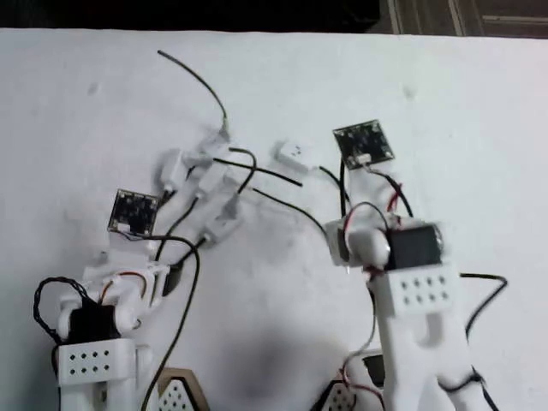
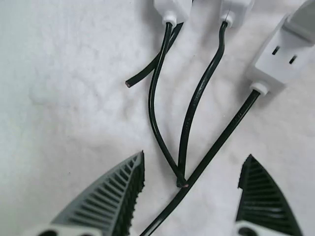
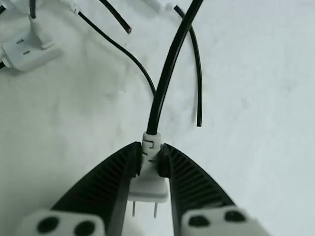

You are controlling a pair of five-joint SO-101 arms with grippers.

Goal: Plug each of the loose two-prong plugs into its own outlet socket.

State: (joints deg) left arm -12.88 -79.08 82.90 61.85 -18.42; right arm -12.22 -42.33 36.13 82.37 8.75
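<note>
Right wrist view, ribbed jaws pinching boxy white 2-prong plug (image 3: 147, 188)

**Left wrist view:** one white housing (image 2: 171, 10) and its neighbour (image 2: 235, 11) are cut by the picture's edge, so plug or socket cannot be told. The socket's (image 2: 273, 61) far end lies under a grey part (image 2: 302, 22), itself cut at the corner.

**Right wrist view:** the plug's (image 3: 147, 189) sides are covered by the right gripper's (image 3: 150, 146) fingers (image 3: 192, 182).

**High view:** the white pieces (image 1: 201, 180) are too blurred to tell apart.
</note>
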